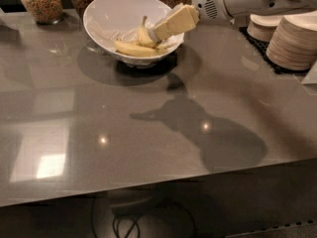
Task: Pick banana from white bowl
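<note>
Stage: gripper open, banana not yet grasped, judging by the positions below.
Pincer location: the gripper [158, 32] is above the white bowl [101, 15] at its right rim, angled down and to the left, with its tip above the banana [143, 35].
Pincer state: open, not closed on the fruit.
Target location: the banana sits inside the white bowl near the middle, stem pointing up, low in the bowl.
Adjacent item: the longer banana [132, 49] lies across the front of the bowl floor, touching or just beside the target.
Bowl location: toward the back of the table [148, 133], in front of the jars [43, 3].
Remaining: grasp the banana, then raise the banana clear of the rim without dragging the longer banana.
</note>
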`<state>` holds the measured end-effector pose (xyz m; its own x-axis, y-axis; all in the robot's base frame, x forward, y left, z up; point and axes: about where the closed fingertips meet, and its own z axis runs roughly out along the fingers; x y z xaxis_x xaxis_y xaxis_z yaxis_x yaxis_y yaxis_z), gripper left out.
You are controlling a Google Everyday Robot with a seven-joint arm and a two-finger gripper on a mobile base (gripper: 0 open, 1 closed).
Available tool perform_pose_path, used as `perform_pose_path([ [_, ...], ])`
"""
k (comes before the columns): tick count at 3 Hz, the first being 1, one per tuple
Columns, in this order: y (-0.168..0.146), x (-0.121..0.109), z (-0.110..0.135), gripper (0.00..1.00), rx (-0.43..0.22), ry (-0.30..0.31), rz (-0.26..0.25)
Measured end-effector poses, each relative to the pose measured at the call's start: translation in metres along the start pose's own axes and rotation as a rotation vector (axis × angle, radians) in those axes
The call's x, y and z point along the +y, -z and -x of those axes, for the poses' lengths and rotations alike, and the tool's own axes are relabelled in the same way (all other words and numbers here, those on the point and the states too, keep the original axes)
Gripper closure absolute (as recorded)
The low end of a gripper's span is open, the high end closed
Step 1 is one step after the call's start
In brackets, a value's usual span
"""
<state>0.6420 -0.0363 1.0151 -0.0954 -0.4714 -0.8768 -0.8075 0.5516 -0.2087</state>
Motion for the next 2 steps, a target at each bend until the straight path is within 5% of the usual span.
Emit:
perform_pose_path([
  [2, -0.061, -0.027, 0.01, 0.0, 0.044, -0.166, -0.001],
])
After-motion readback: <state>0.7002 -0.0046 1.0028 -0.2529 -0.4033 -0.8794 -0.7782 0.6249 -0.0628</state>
